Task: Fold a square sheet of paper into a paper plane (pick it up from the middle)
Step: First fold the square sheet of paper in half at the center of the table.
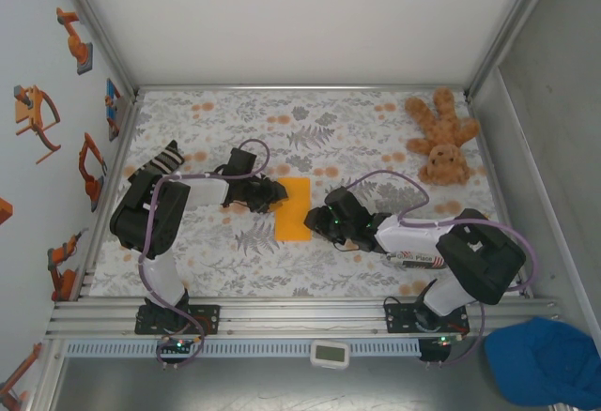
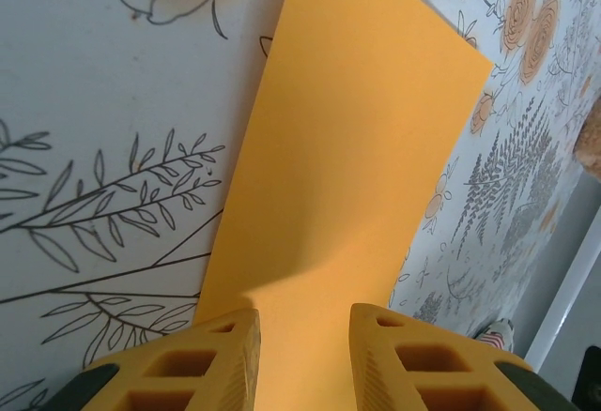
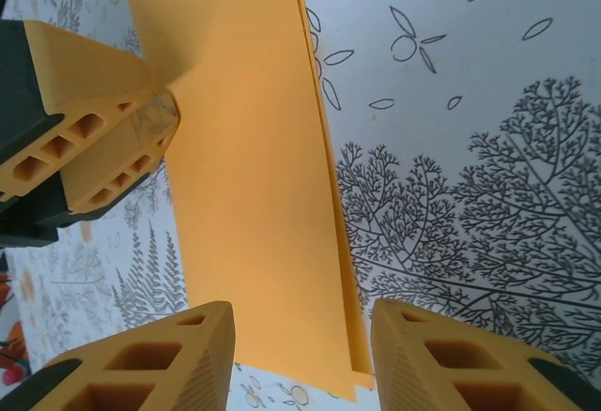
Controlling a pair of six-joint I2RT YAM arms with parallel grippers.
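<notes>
The orange sheet of paper (image 1: pixel 293 209) lies flat on the flowered table (image 1: pixel 357 129), folded in half into a tall rectangle. In the right wrist view the paper (image 3: pixel 254 167) shows two layers slightly offset along one long edge. My left gripper (image 1: pixel 272 192) is at its left edge, open, its fingers low over the paper (image 2: pixel 357 148) with the left gripper (image 2: pixel 304 345) holding nothing. My right gripper (image 1: pixel 317 221) is at the right edge, open. In its wrist view the right gripper (image 3: pixel 302 345) straddles the paper's end, facing the left gripper (image 3: pixel 160 111). A dart-shaped paper plane is out of view.
A brown plush teddy (image 1: pixel 443 139) lies at the table's back right corner. Metal frame rails bound the table on all sides. A blue cloth (image 1: pixel 549 359) sits off the table at the lower right, and a small white device (image 1: pixel 330 353) by the front rail.
</notes>
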